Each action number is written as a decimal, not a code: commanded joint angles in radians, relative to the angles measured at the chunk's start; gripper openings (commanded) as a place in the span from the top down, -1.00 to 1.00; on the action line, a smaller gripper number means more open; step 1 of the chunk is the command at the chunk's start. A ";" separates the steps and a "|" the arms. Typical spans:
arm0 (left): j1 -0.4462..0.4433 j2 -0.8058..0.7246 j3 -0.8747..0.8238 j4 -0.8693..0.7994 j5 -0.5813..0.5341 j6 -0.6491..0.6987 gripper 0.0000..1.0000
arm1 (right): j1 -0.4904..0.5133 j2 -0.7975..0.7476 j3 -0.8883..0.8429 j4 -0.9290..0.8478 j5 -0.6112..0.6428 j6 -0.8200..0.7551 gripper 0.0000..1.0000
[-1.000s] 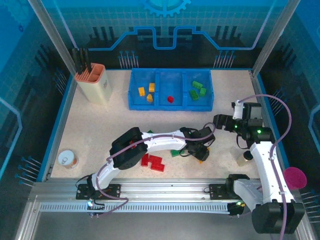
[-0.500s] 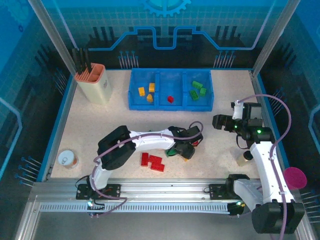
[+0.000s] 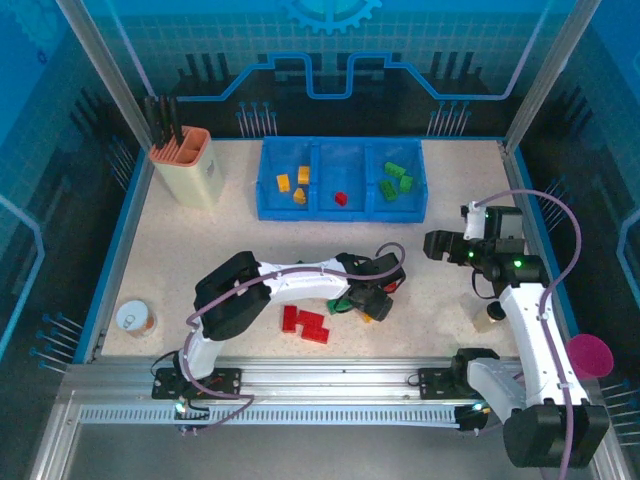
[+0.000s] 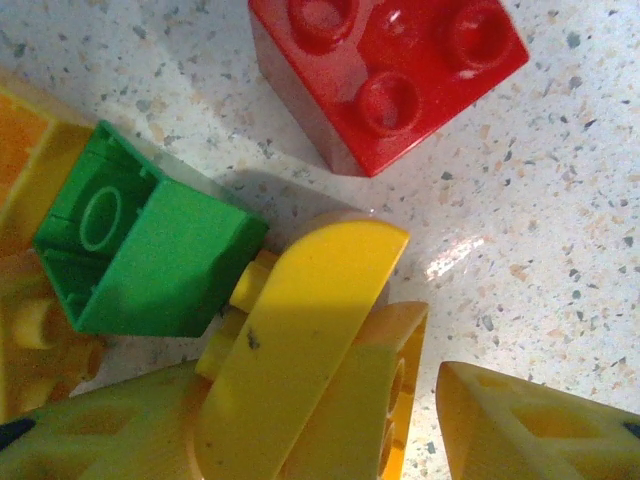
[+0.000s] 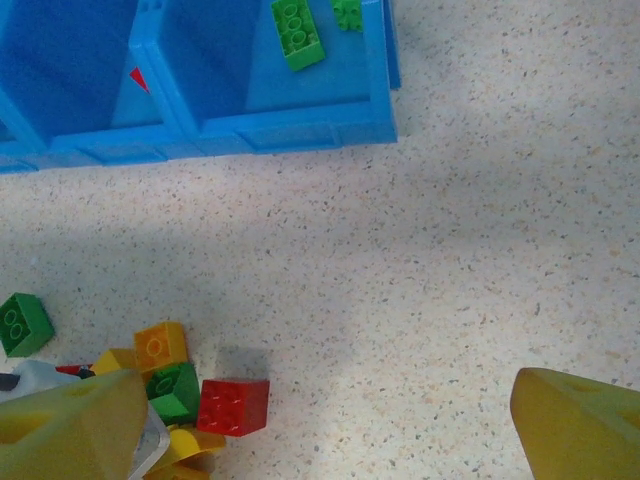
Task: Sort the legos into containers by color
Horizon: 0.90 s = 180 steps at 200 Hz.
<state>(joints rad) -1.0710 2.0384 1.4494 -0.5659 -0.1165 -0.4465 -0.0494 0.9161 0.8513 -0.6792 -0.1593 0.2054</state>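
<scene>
The left arm is folded back leftward, its elbow swung out; the left gripper (image 3: 372, 303) sits further left over the loose legos (image 3: 342, 305), jaws now parted from nearly closed.

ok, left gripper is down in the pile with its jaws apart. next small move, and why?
Probably close the left gripper on the yellow brick. In the left wrist view that brick lies between the fingers, with a gap beside one of them, so it isn't held yet. The green brick looks to touch its studded side, so close gently. The red brick sits apart.
</scene>
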 commanded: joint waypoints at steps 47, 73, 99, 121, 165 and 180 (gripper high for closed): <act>0.013 -0.037 0.008 -0.014 0.026 -0.038 -0.24 | -0.018 -0.001 -0.009 0.010 -0.028 -0.011 -0.90; 0.013 -0.074 -0.056 0.012 0.043 -0.047 -0.24 | -0.018 0.005 -0.015 0.021 -0.034 -0.011 -0.90; 0.013 -0.092 -0.069 0.057 0.041 -0.054 -0.24 | -0.018 0.010 -0.015 0.021 -0.039 -0.010 -0.90; 0.014 -0.074 -0.043 0.080 0.033 -0.053 -0.22 | -0.018 0.009 -0.013 0.017 -0.046 -0.014 -0.90; 0.014 -0.048 -0.002 0.051 0.038 -0.052 -0.14 | -0.018 -0.006 -0.007 0.007 -0.040 -0.019 -0.90; 0.017 -0.063 -0.017 0.043 0.044 -0.056 -0.08 | -0.018 -0.005 -0.012 0.015 -0.041 -0.016 -0.90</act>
<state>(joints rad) -1.0611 1.9884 1.4250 -0.5076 -0.0959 -0.4839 -0.0521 0.9264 0.8436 -0.6689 -0.1856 0.2016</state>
